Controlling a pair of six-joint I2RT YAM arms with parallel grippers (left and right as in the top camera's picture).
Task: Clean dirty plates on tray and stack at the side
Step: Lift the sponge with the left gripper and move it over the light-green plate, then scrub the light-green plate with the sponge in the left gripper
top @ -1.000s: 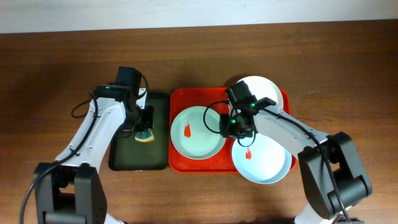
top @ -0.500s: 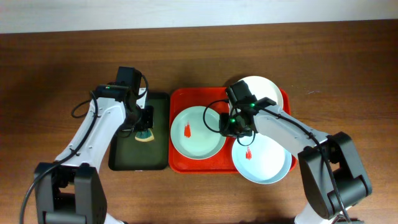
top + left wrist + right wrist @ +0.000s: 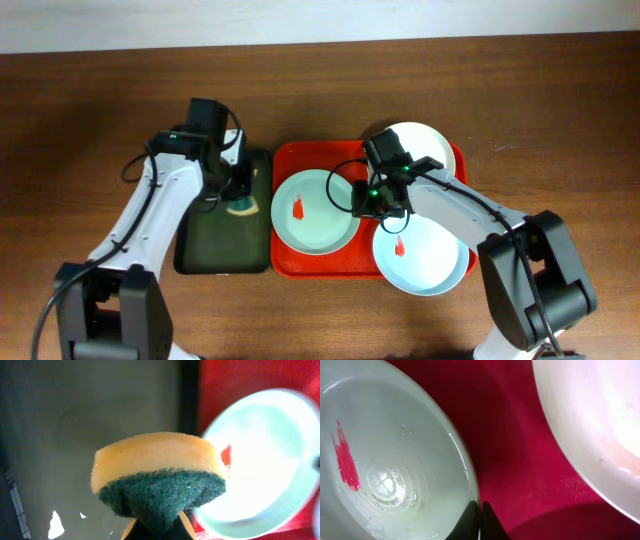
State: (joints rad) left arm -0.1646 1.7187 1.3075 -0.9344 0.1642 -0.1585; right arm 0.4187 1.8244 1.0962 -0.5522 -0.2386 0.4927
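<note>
Now R gripper [image 3: 479,516] pinches mint plate [image 3: 395,460] rim, L gripper [image 3: 155,527] pinches sponge [image 3: 157,472] nr red tray [image 3: 225,380] edge.

Dark brown wooden table [image 3: 80,120] with fine grain, evenly lit; a pale strip [image 3: 300,20] runs along its far edge.

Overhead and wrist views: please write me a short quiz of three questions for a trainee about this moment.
1. True or false: the left tool grips the sponge.
2. The right tool pinches the rim of: A) the white plate, B) the left mint plate, C) the lower mint plate.
3. Fill in: the sponge hangs over the ___ tray.
Key: 1 true; 2 B; 3 the dark green tray.
</note>
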